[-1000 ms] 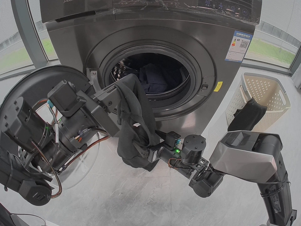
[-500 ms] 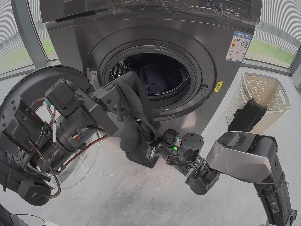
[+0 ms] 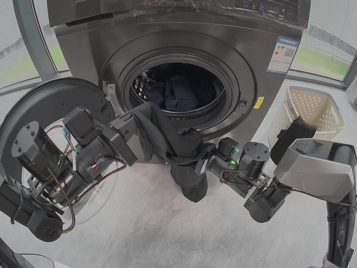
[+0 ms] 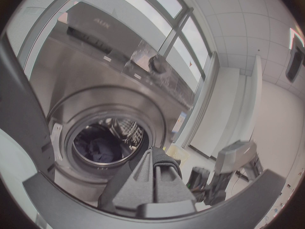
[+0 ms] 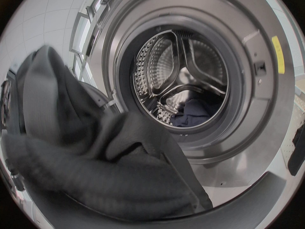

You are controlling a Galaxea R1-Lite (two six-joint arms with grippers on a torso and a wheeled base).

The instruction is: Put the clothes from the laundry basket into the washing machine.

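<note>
A pale tiled floor [image 3: 148, 224] runs up to tall windows, and the grey washing machine [image 3: 93, 53] stands in front of them in the head view. Its round door [image 3: 48, 97] is swung wide to the robot's left. Dark blue clothes [image 3: 178, 93] lie inside the drum. Below the opening, a dark grey garment [image 3: 167, 142] stretches between the two arms. The left tool [image 3: 137, 117] holds one end up near the door's hinge side. The other end is bunched at the right tool [image 3: 197, 160], and a loose fold hangs from it toward the floor. To the right of the machine stands the cream laundry basket [image 3: 316, 108], with a black piece of clothing [image 3: 293, 134] draped over its near rim.

In the left wrist view, the left tool [image 4: 154, 169] is pressed together, and a fold of the dark grey garment [image 4: 168, 161] is pinched in it. Beyond it is the open drum with the dark blue clothes [image 4: 98, 143].

In the right wrist view, the dark grey garment [image 5: 111, 169] is heaped over the right tool, so I cannot tell whether that tool grips it. Past the cloth is the perforated steel drum [image 5: 178, 70], with the dark blue clothes [image 5: 193, 112] low inside it.
</note>
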